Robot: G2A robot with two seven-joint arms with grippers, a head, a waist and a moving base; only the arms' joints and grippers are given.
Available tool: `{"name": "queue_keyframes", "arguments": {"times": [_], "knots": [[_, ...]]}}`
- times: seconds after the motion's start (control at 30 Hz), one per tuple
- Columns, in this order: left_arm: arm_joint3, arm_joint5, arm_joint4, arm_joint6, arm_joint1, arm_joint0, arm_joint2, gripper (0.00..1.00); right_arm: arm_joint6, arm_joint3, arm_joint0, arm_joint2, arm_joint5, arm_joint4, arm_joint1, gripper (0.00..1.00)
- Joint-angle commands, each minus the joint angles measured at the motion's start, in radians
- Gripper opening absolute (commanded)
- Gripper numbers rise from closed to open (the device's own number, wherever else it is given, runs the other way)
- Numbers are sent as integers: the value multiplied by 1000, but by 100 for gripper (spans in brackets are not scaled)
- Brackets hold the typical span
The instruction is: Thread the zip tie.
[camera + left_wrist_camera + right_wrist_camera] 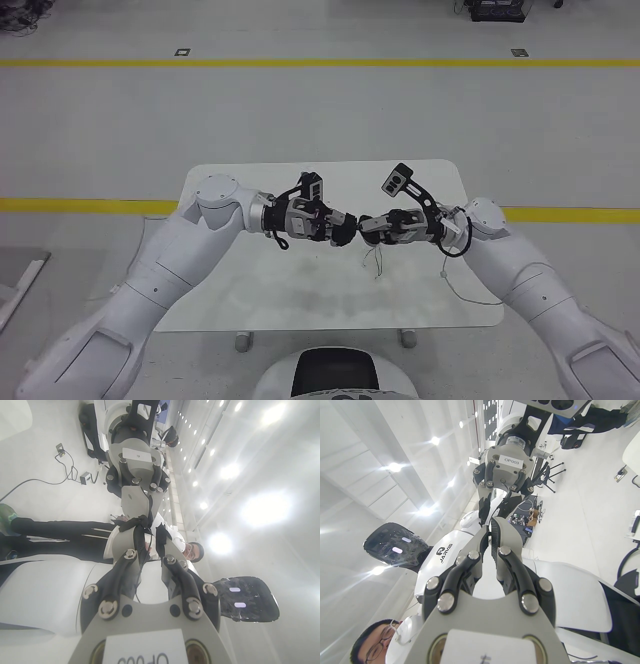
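Note:
My two grippers meet tip to tip above the white table (pixel 250 290). The zip tie (pixel 376 262) is a thin dark strand hanging in a loop just under them. In the left wrist view the zip tie (pixel 140 570) runs down between the black-padded fingers of my left gripper (pixel 150 532), which stand slightly apart. My right gripper (pixel 149 512) faces it with its fingers pressed together on the strand's end. In the right wrist view my right gripper (pixel 490 527) is shut, and my left gripper (pixel 495 510) sits right at its tips. In the top view the left gripper (pixel 345 230) and the right gripper (pixel 368 228) almost touch.
A thin loose cable (pixel 455 282) hangs from the right arm onto the table. Bare tabletop lies on all sides under the arms. Yellow floor lines (pixel 320 63) run behind the table.

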Motion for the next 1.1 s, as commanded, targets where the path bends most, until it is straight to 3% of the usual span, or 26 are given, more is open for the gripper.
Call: {"name": "queue_keyframes", "arguments": {"times": [0.0,0.7,1.07], "knots": [[0,-1,-1,1,0,0,1,12,0,5,0,2,-1,-1,-2,0],[0,-3,-6,3,1,-6,12,12,0,13,-21,39,18,-31,-19,0],[3,-1,-7,1,2,-9,18,7,0,10,-30,52,27,-46,-26,0]]}}
